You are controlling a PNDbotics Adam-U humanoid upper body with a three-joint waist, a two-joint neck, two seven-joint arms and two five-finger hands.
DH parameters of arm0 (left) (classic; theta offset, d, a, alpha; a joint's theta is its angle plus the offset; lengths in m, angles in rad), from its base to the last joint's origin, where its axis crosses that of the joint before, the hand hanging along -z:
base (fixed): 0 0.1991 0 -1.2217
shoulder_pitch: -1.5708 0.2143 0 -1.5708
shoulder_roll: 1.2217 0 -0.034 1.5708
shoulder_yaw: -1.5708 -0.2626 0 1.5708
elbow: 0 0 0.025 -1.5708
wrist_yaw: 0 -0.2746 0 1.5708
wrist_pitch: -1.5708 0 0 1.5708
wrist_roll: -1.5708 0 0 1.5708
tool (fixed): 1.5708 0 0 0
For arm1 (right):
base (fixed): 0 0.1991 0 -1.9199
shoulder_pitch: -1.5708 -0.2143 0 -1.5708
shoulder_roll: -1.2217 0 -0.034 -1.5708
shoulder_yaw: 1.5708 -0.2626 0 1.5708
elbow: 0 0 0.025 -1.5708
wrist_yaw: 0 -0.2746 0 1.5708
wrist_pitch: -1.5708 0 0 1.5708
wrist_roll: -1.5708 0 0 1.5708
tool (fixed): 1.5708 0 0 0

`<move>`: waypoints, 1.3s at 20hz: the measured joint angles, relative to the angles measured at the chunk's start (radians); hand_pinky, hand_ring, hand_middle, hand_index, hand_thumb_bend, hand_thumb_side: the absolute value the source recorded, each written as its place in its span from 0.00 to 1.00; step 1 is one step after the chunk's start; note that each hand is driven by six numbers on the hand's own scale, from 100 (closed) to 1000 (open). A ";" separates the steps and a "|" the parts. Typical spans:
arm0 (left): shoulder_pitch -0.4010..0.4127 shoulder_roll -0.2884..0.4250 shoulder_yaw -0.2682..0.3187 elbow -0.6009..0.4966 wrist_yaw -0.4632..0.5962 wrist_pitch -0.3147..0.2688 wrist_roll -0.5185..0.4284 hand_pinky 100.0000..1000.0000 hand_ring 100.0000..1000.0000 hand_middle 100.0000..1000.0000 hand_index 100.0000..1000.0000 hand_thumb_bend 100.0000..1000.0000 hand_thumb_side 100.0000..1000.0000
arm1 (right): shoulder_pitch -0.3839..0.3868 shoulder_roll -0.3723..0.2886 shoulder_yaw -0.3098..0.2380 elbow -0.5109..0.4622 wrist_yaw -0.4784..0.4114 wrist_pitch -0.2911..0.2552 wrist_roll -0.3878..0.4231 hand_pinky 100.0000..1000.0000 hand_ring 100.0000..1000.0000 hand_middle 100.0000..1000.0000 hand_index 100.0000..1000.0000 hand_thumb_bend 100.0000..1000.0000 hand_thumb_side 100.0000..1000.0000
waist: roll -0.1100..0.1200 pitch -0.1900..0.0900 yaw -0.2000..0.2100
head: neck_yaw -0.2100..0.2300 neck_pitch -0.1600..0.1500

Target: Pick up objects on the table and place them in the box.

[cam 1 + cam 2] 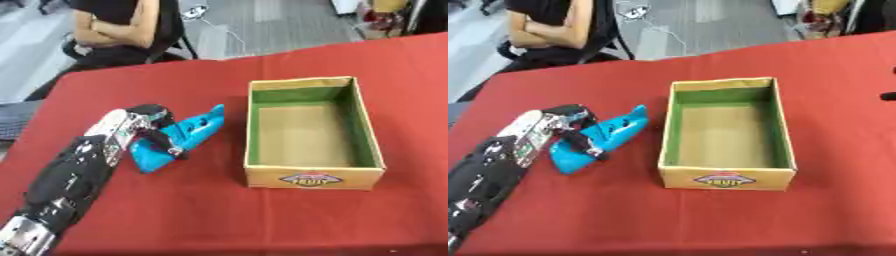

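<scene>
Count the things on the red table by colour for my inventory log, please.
Blue: 1, the blue plastic object under the left hand
Yellow with green lining: 1, the cardboard box
Total: 2

Even, fairly bright indoor light falls from above, with no hard glare on the red cloth-covered counter [219, 220]. Both eye views are soft and slightly smeared throughout; edges of the open yellow cardboard box with green inner walls [313, 181] look fuzzy and its front label cannot be read. A dim shadow lies along the box's left side and under the long blue plastic object [179, 137]. The grey floor beyond the counter looks paler and washed out.
</scene>
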 measured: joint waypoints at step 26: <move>0.037 -0.019 0.010 -0.016 0.171 0.096 0.218 0.00 0.00 0.00 0.03 0.00 0.42 | 0.000 0.000 0.000 0.000 0.000 0.000 0.000 0.64 0.90 0.95 1.00 0.41 1.00 | 0.000 0.002 0.000 | 0.000 0.000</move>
